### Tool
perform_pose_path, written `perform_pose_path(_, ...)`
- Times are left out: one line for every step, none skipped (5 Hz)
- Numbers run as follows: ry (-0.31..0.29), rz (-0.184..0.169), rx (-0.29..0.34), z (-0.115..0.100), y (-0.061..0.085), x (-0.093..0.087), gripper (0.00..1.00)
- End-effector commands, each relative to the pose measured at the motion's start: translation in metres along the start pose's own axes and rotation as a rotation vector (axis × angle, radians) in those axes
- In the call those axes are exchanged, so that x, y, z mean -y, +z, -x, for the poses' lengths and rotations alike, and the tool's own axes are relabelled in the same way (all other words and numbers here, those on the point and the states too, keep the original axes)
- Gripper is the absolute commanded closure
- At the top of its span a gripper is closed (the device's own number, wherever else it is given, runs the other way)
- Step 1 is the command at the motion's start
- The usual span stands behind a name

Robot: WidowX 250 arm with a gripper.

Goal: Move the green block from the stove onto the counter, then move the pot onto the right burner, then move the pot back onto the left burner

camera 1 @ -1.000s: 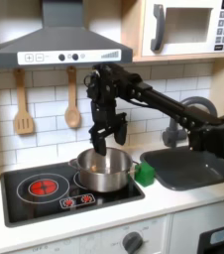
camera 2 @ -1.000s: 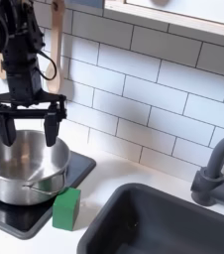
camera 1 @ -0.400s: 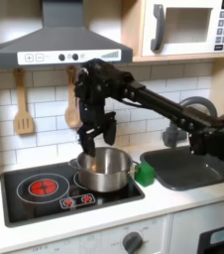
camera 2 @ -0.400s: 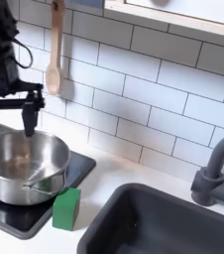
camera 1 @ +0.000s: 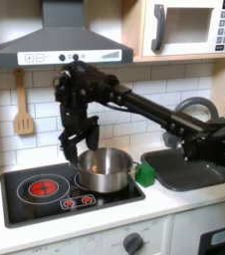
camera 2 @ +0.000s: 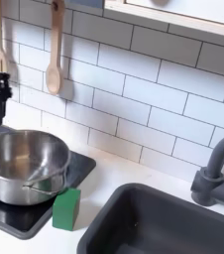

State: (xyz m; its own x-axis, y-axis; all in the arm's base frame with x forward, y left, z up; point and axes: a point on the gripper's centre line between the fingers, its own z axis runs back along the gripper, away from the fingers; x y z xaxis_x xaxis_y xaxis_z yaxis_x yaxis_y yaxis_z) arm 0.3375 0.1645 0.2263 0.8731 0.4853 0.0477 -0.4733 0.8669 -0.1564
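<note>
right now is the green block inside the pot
No, the green block stands on the counter beside the stove, outside the pot.

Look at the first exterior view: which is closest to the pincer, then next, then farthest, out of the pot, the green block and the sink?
Measured from the pincer:
1. The pot, just below it and toward the first exterior view's right, on the stove.
2. The green block, past the pot on the counter.
3. The sink, farthest right.
</note>
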Motion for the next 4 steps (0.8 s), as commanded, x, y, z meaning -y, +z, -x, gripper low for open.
perform_pose_path(0.068, -0.031, 0.001, -0.011, -0.001, -0.041, 0.0)
perform_pose_path(0.104, -0.06, 0.002, -0.011, -0.003, -0.057, 0.0)
perform_pose_path(0.06, -0.096, 0.036, -0.011, -0.003, -0.057, 0.0)
perform_pose_path(0.036, -0.134, 0.014, -0.013, -0.013, -0.058, 0.0)
